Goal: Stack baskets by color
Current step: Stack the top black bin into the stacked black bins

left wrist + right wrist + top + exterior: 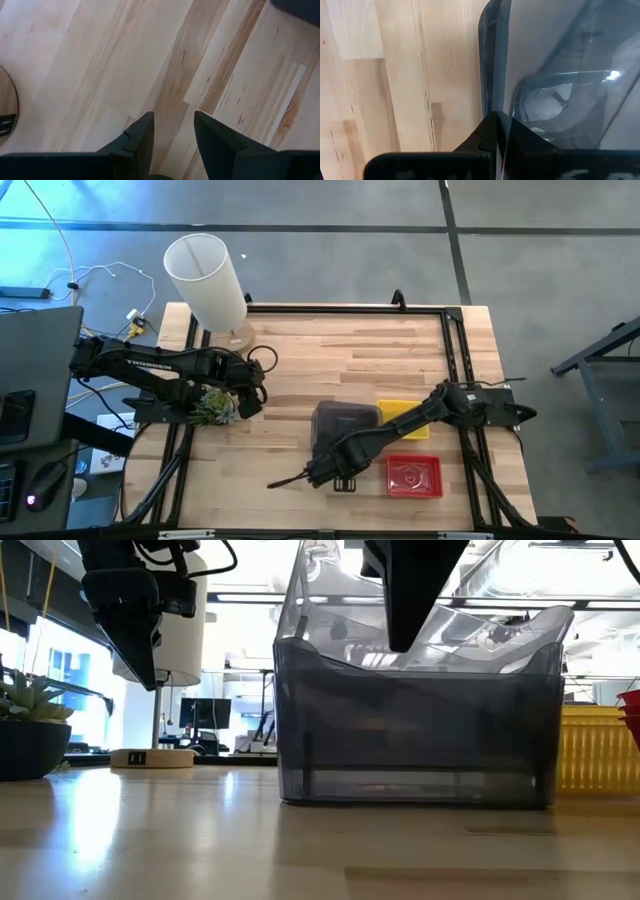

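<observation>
Smoky grey plastic is what the right claw [322, 472] pinches: its two fingers are pressed together on the rim of the grey baskets [343, 430], which stand upright on the bench [330, 360], a little right of its middle and toward the front edge. In the low view one grey basket sits inside another, its rim a bit tilted above the outer rim; how many are nested I cannot tell. The long axis of the stack I also cannot tell with certainty; from above it looks almost square.

Just beside the grey stack, on its right, lies the yellow basket [405, 418], its long axis running left to right across the bench. In front of it, toward the front edge, stands the red basket [414, 476], open side up, long axis also left to right. The right arm passes over the yellow one.

The left claw [252, 396] hangs above the bare wood at the left part of the bench, fingers spread and holding nothing. Near it are a small potted plant [212, 406] and a tall white lamp shade [207, 278] on a round wooden base [152, 757]. Nothing stands between the plant and the grey stack.
</observation>
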Motion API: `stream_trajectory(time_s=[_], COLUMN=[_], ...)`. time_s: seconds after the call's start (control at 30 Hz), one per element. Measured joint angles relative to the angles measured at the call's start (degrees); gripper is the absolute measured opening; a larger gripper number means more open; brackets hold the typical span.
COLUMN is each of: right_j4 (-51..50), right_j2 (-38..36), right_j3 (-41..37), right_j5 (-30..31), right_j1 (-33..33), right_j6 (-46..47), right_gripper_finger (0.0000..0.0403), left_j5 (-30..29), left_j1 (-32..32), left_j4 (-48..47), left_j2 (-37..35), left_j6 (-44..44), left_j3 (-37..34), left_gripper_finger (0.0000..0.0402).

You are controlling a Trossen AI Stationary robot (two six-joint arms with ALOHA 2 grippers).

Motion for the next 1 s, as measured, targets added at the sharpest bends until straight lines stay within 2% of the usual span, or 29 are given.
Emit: stream_trajectory(time_s=[0.4, 0.67, 1.0], right_j4=[-4.95, -6.94, -10.67], right_j2=[0.32, 0.40, 0.40], right_j3=[0.40, 3.40, 3.78], right_j5=[-2.51, -1.16, -2.49], right_j1=[-1.54, -1.55, -1.64], right_j6=[0.44, 0.18, 0.41], right_gripper_finger=[0.0000, 0.0000, 0.0000], left_j5=[0.00, 0.00, 0.00], left_j1=[0.00, 0.00, 0.00], left_j4=[0.00, 0.00, 0.00], left_j2=[0.00, 0.00, 0.00], left_j6=[0.01, 0.01, 0.55], left_j3=[0.00, 0.00, 0.00], left_gripper_finger=[0.0126, 0.0126, 0.0126])
